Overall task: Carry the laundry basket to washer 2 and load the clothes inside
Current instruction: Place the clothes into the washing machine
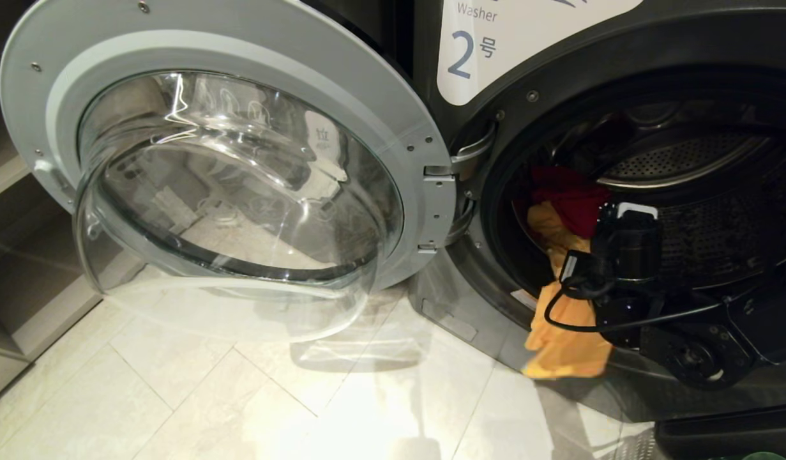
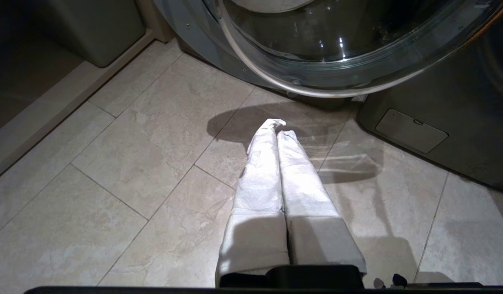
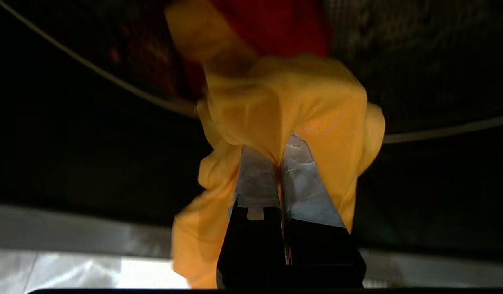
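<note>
Landmark: washer 2 (image 1: 622,83)
Door (image 1: 226,172): swung open, left of drum opening
Clothes (image 1: 562,287): in drum, one draping over front lip
Right gripper (image 3: 280,163): at opening, pinching draped garment

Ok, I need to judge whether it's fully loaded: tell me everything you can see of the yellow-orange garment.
The yellow-orange garment is soft, crumpled cloth with a fine knit look. It hangs over the lower rim of washer 2: its upper part lies inside the drum against the red garment, its lower end dangles outside above the floor. The right gripper has its jaws shut on a fold of it.
</note>
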